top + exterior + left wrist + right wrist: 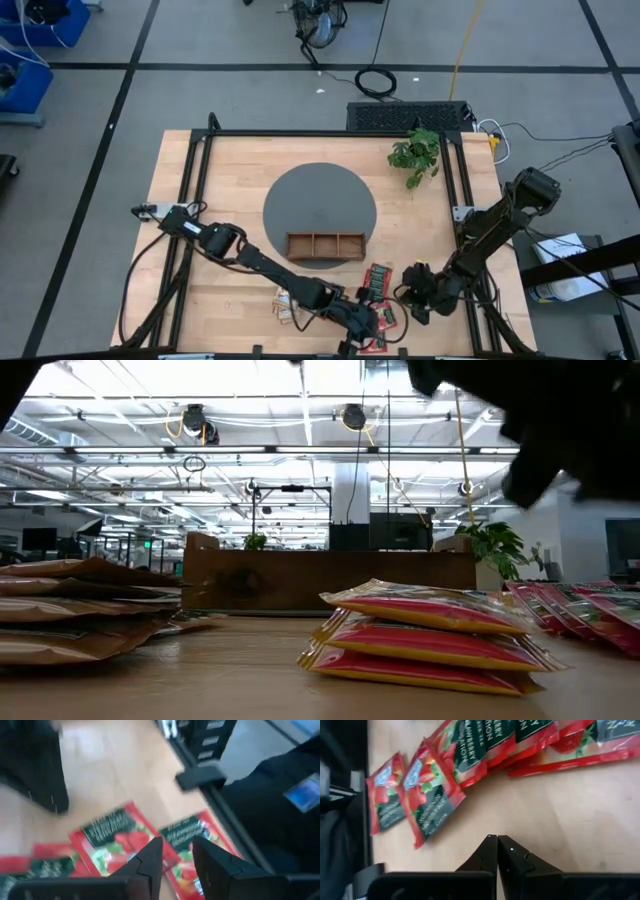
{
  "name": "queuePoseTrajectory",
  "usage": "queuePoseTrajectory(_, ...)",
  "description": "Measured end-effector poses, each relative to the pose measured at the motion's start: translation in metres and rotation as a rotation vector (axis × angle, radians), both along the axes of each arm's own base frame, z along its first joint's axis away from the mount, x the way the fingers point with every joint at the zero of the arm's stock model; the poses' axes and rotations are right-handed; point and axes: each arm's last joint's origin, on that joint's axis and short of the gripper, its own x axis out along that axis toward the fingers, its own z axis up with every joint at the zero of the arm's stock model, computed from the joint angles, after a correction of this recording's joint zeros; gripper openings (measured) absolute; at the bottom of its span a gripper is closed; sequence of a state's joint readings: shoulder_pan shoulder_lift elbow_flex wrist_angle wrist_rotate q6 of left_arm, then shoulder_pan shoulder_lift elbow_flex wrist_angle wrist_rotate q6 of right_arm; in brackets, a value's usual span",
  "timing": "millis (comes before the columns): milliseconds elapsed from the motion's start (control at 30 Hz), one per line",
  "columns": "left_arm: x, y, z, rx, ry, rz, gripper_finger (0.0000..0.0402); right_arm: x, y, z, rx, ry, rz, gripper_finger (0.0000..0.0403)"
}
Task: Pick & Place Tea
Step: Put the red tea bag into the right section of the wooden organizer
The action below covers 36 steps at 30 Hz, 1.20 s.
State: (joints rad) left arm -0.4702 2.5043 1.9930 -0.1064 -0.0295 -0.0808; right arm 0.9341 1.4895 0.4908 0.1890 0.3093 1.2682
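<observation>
Red strawberry tea packets [432, 795] are lying flat, fanned and overlapping, at the counter's near right. Orange-yellow packets [425, 635] are sitting stacked near the middle, and beige-brown packets [70, 610], apparently piled, are resting left.

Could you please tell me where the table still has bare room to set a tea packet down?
Bare wood lies left of the grey round mat, and between the plant and the right hand. The wooden tray looks empty. The front edge is crowded: red packets, beige packets and the left hand.
</observation>
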Motion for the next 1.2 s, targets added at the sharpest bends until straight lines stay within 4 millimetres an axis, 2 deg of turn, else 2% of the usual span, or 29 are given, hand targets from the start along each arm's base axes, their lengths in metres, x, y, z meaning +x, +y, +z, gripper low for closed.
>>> queuePoseTrajectory(100, 0.003, 0.001, -0.015, 0.001, 0.000, 0.006, 0.0079, 0.002, 0.004, 0.004, 0.043, -0.030, 0.003, 0.0005)
queuePoseTrajectory(300, 0.008, 0.006, -0.020, -0.003, -0.009, 0.014, 0.0011, 0.005, 0.008, 0.008, 0.088, -0.077, 0.012, 0.0059)
queuePoseTrajectory(500, 0.009, 0.009, -0.024, -0.003, 0.003, 0.023, 0.0016, 0.009, 0.006, -0.002, 0.142, 0.021, -0.065, 0.0131)
queuePoseTrajectory(667, 0.013, 0.014, -0.032, -0.004, 0.005, 0.031, 0.0012, 0.011, 0.009, -0.006, 0.176, 0.018, -0.088, 0.0162)
queuePoseTrajectory(967, 0.017, 0.022, -0.037, -0.019, 0.016, 0.054, 0.0012, 0.010, 0.009, -0.007, 0.201, 0.051, -0.097, 0.0144)
queuePoseTrajectory(1067, 0.017, 0.023, -0.037, -0.020, 0.014, 0.055, 0.0004, 0.010, 0.009, -0.011, 0.192, 0.070, -0.099, 0.0130)
queuePoseTrajectory(1200, 0.017, 0.023, -0.036, -0.020, 0.009, 0.052, 0.0014, 0.009, 0.009, -0.020, 0.158, 0.094, -0.090, 0.0111)
